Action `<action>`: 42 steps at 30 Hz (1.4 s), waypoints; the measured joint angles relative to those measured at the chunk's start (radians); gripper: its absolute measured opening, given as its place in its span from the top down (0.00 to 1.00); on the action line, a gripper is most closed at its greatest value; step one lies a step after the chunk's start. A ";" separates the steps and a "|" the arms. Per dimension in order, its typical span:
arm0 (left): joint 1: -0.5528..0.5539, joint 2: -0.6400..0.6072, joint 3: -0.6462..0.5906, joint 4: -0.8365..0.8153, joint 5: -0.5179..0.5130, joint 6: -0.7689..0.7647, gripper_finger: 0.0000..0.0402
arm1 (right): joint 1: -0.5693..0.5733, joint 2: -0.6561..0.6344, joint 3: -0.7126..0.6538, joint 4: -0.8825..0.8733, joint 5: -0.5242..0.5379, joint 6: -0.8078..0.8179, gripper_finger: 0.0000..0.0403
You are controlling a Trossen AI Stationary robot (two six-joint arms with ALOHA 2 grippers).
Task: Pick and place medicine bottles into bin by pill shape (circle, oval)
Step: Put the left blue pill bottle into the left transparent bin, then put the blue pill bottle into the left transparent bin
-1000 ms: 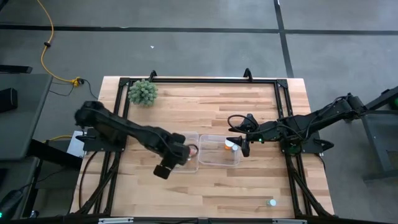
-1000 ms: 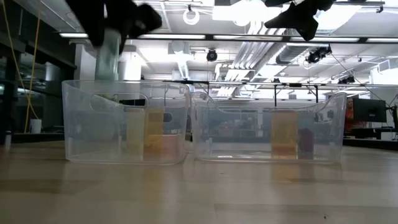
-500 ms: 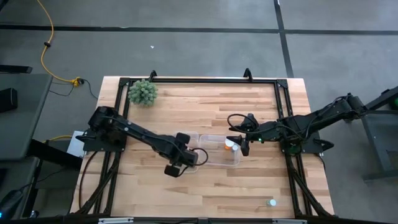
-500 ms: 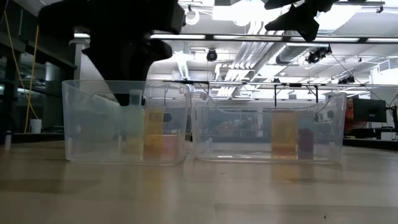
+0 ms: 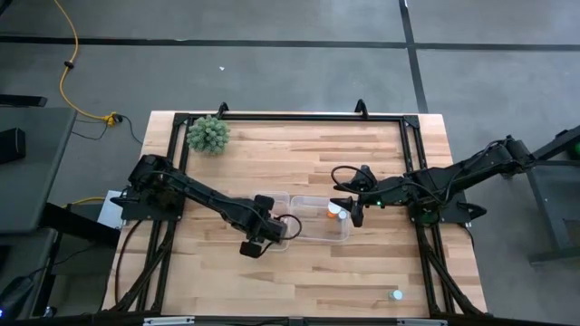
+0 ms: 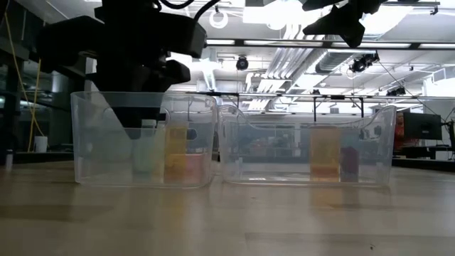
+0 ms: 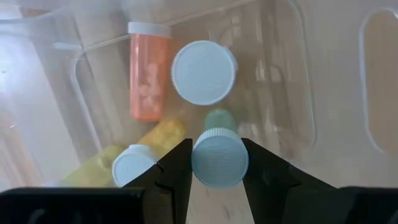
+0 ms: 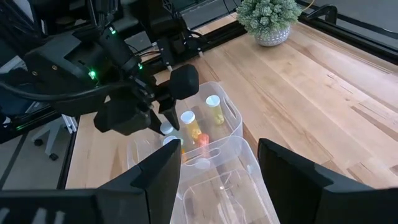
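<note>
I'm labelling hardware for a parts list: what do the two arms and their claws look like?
Both arms are matte black and jointed, with looping black cables. The left claw has two flat, dark angular fingers. The right claw has broad black fingers. Green indicator lights glow on the left arm.

I saw a white-capped pale green bottle [image 7: 218, 155] held upright between my left arm's jaws, down inside the left clear bin [image 5: 283, 237]. Around it in that bin were an orange bottle [image 7: 147, 74] lying on its side, an upright white-capped one [image 7: 204, 72], and a yellow one [image 7: 140, 160]. An orange bottle [image 5: 335, 214] sat in the right bin [image 5: 317, 232]. One lone bottle [image 5: 396, 294] stood on the worktop [image 5: 299, 163], well apart.
</note>
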 joint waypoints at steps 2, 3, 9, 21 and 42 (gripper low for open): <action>0.000 0.000 0.000 -0.001 -0.001 0.014 0.72 | 0.000 0.000 0.000 0.000 0.000 0.000 0.49; 0.000 0.000 0.000 -0.001 -0.002 0.022 0.72 | 0.000 0.000 0.000 0.000 0.000 0.000 0.49; 0.000 0.000 0.000 -0.004 -0.016 0.041 0.68 | 0.000 0.000 0.000 0.000 0.000 0.003 0.49; 0.001 -0.050 0.053 -0.067 0.051 0.042 0.45 | 0.000 0.000 0.000 0.000 0.002 0.000 0.49; 0.047 -0.895 -0.413 0.912 -0.188 -0.046 0.42 | 0.000 0.000 0.000 -0.001 0.004 -0.008 0.49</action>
